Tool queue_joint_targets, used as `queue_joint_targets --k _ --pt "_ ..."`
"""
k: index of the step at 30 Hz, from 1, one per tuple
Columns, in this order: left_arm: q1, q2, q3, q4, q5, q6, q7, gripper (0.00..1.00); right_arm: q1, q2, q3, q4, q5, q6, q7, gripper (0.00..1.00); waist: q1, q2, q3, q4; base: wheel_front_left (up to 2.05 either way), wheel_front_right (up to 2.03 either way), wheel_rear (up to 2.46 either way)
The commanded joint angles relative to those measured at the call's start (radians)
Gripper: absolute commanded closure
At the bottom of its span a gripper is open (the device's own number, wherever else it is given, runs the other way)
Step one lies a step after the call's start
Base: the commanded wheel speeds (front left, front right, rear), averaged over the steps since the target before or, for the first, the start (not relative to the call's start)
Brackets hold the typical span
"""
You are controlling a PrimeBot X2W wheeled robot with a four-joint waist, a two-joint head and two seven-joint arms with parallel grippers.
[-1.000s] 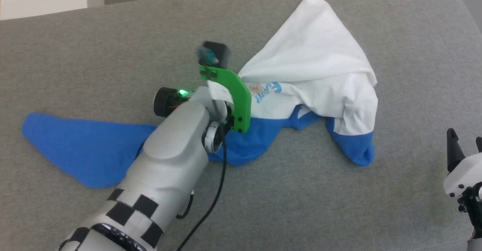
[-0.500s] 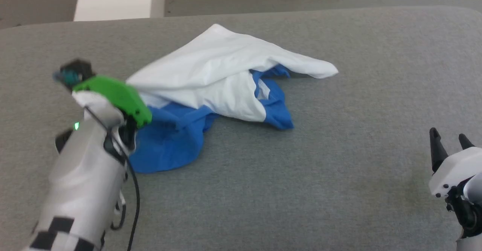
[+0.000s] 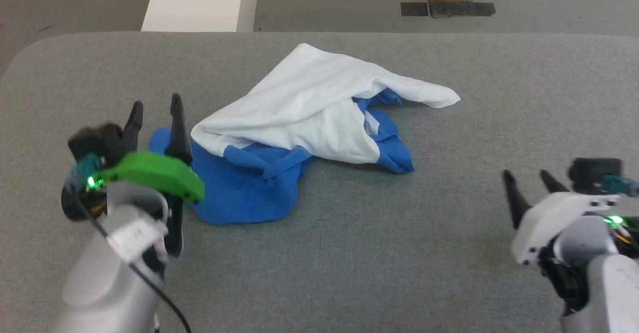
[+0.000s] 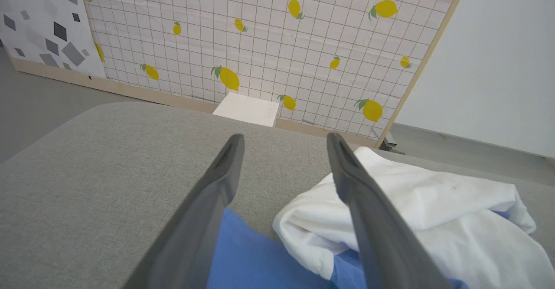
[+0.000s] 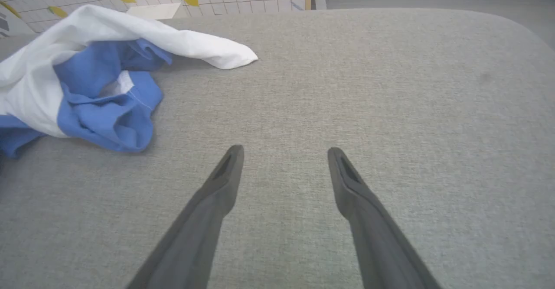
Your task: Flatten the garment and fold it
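Note:
The garment, a white T-shirt with blue sleeves, lies crumpled in a heap on the grey table. Its white body is bunched over the blue parts, and one white corner trails to the right. My left gripper stands open at the heap's left edge, above the blue cloth, with nothing between its fingers. In the left wrist view the garment lies under and right of the open left gripper. My right gripper is open over bare table at the lower right. In the right wrist view the garment is far left of the right gripper.
Beyond the table's far edge there is grey floor, a white block and a low wooden baseboard. A lemon-patterned tiled wall panel stands behind it. Bare table surrounds the heap on all sides.
My left gripper has let go of the garment and opened, pulling back to its left edge. The blue sleeve that was stretched out has bunched in. The camera has tilted up. My right gripper has come further in.

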Motion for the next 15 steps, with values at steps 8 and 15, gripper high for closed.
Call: queue_joint_targets --k 8,15 --pt "0.219 -0.096 0.097 -0.218 0.168 0.035 -0.031 0.00 -0.147 -0.021 0.243 0.100 0.024 -0.001 0.021 0.00 0.0000 0.0000 0.035 0.054 0.00 0.00 0.00" --pt "0.252 -0.167 0.131 -0.225 0.231 -0.015 -0.031 0.00 -0.252 -0.048 0.344 0.248 0.016 -0.001 0.030 0.00 0.0000 0.0000 0.063 0.108 0.00 0.00 0.00"
